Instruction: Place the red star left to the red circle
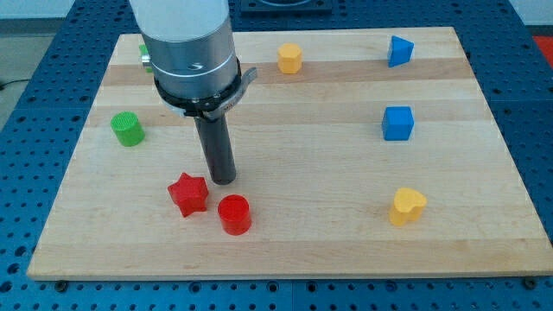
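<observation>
No readable text (blocks and board unmarked).

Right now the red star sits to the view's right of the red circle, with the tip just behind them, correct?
Not quite. In the camera view the red star sits to the view's left of the red circle, not its right. My tip is just behind them, as you said.

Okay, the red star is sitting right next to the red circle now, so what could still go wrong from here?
My tip stands just behind the red star block and the red circular block, near both. Sliding down the view could knock either one and spoil the placement. Those two blocks look nearly touching, so nudging the star may also shove the circle.
</observation>
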`<action>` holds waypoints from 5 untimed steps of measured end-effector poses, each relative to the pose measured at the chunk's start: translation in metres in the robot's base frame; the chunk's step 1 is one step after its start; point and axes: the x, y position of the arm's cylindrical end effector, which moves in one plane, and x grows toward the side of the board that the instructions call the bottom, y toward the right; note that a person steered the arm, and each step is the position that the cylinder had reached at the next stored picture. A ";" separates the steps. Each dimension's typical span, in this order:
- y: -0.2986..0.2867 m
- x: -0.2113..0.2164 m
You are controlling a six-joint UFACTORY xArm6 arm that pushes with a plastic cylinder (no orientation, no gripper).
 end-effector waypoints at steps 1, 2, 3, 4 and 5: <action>-0.024 0.014; -0.083 0.035; -0.122 0.040; -0.116 0.043; -0.078 0.055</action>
